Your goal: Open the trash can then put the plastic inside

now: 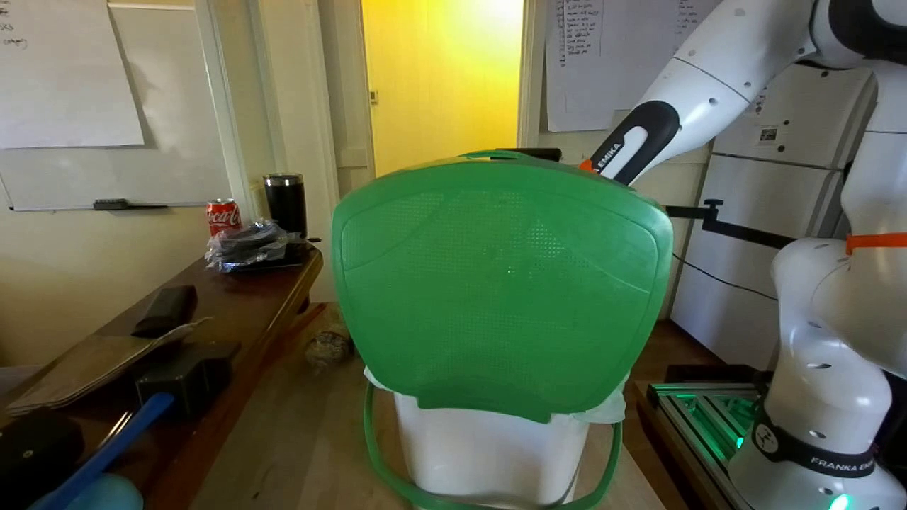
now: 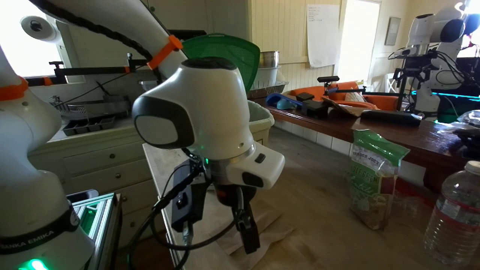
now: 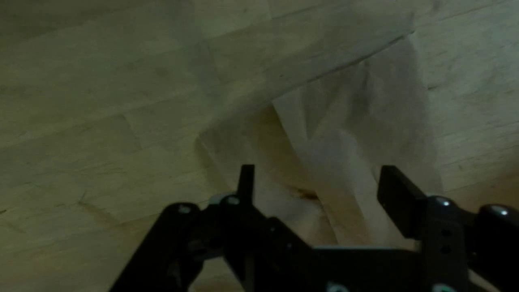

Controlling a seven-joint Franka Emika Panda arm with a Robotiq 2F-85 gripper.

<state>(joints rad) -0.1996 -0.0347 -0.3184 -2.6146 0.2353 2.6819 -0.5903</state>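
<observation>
The trash can's glossy green lid (image 1: 503, 283) stands raised above its white body (image 1: 489, 457) in an exterior view. The raised lid (image 2: 240, 52) also shows in an exterior view behind the arm, with the can's pale lined rim (image 2: 260, 112) below it. The plastic (image 3: 389, 113) is a thin, crumpled, translucent sheet flat on the table in the wrist view; it also shows in an exterior view (image 2: 275, 225). My gripper (image 3: 318, 174) is open and empty, with the sheet under and between its fingers. The gripper (image 2: 251, 243) points down over the sheet; its exact height is unclear.
A green snack bag (image 2: 375, 183) and a water bottle (image 2: 453, 217) stand on the table. A dark wooden counter (image 1: 241, 297) holds a soda can (image 1: 223, 216), a black tumbler (image 1: 285, 205) and wrapped items. Cables hang beside the wrist.
</observation>
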